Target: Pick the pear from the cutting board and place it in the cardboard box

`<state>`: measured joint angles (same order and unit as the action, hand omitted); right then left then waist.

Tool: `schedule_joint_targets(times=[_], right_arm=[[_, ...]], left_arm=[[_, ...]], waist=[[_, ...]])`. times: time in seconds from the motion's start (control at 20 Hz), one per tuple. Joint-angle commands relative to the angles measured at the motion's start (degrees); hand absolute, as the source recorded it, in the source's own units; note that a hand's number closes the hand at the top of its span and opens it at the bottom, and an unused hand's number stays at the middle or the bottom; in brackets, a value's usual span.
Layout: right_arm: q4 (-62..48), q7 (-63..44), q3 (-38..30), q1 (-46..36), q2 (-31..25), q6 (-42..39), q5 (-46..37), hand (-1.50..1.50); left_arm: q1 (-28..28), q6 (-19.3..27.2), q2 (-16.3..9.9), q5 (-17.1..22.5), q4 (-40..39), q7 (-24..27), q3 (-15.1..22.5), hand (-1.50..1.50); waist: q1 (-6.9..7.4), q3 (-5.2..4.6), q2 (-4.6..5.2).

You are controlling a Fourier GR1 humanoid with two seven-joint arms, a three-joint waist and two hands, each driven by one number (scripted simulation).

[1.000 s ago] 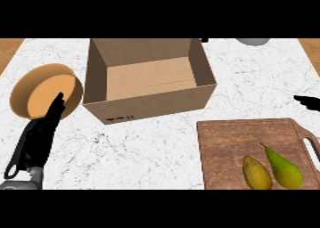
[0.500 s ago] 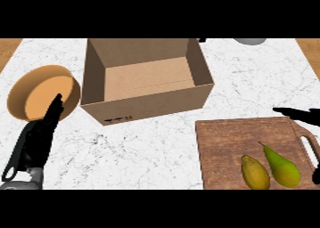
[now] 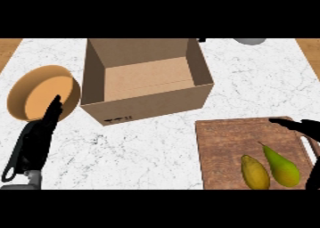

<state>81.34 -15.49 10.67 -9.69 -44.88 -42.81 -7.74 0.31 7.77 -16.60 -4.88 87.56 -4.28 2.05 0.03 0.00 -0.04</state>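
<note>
Just left of the open, empty right hand (image 3: 305, 126), the pear (image 3: 281, 164) lies lengthwise on the cutting board (image 3: 228, 138).

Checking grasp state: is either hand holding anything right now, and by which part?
Nothing is held. The right hand is open above the cutting board, clear of the pear. The left hand rests open.
</note>
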Motion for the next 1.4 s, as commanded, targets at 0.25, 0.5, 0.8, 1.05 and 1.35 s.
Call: schedule_joint_targets(times=[0.25,0.5,0.8,1.05,1.35], right_arm=[[1.08,1.21,-3.68,2.99,6.25,0.14,-7.30,-1.50],[-2.08,4.68,-4.57,2.77,9.37,-0.95,-12.97,-1.50],[-1.54,4.25,-7.71,3.12,12.41,-2.34,-15.35,-1.50],[-9.05,10.47,-9.16,-0.72,11.86,-3.21,-19.22,-1.50],[-1.74,12.10,-8.79,7.43,12.76,-2.22,-23.72,-1.50]], left_arm=[[6.14,-2.27,1.12,-1.94,5.45,1.08,-0.72,0.00],[1.84,-2.74,2.98,-2.75,-0.21,1.23,-2.96,0.00],[2.78,-2.77,5.15,-5.39,5.65,-2.03,-1.36,0.00],[1.56,-2.83,6.27,-6.12,2.26,-0.72,-2.66,0.00],[-3.14,-4.95,5.19,-5.42,-1.99,-0.85,-6.19,0.00]], waist=[[0.18,0.00,-0.03],[0.07,0.00,0.04],[0.07,0.00,-0.01],[0.23,0.01,0.06],[-0.15,-0.01,0.03]])
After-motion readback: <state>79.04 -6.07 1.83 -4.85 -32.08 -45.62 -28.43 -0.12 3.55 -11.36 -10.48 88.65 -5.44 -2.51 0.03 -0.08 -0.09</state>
